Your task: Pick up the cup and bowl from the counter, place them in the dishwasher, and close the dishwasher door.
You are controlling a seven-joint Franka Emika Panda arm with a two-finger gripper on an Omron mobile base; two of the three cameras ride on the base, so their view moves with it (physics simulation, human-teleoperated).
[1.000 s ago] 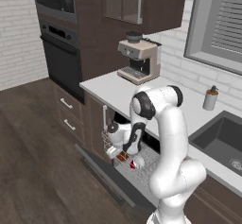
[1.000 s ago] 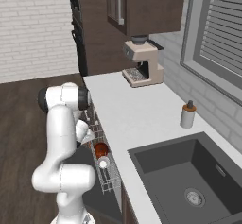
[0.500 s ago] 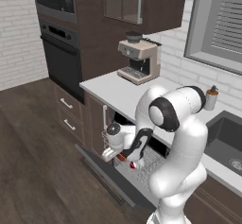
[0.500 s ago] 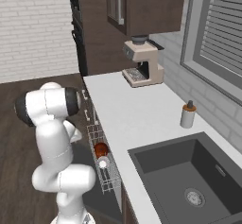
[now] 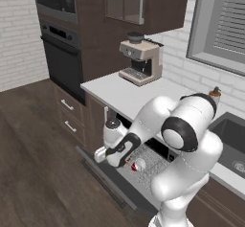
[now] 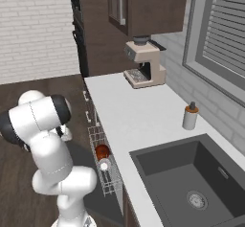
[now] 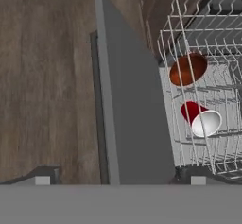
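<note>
Two task pieces lie in the wire rack of the dishwasher: the cup and the bowl. That rack, pale grey and pulled out over the lowered dishwasher door, serves as the landmark. The cup is small, red and tapered, lying on its side so its white rim and white inside face the hand camera. The bowl is shallow, round and reddish-brown with a wood-like look, wider and lower than the cup, and it sits tilted in the rack just beyond the cup, nearer the cabinet. In the right base view the bowl and cup lie close together in the rack, right beside the edge of the bench. In the left base view the cup shows on the rack with its white mouth turned inward.

The door is a dark flat panel, as wide as the rack, dropped open and running along the rack's outer side above the wood floor. The claw hangs over the door's outer end, beside the rack; its two dark tips stand far apart, wide and empty. In the left base view the claw sits at the door's front edge, outward of the rack.
</note>
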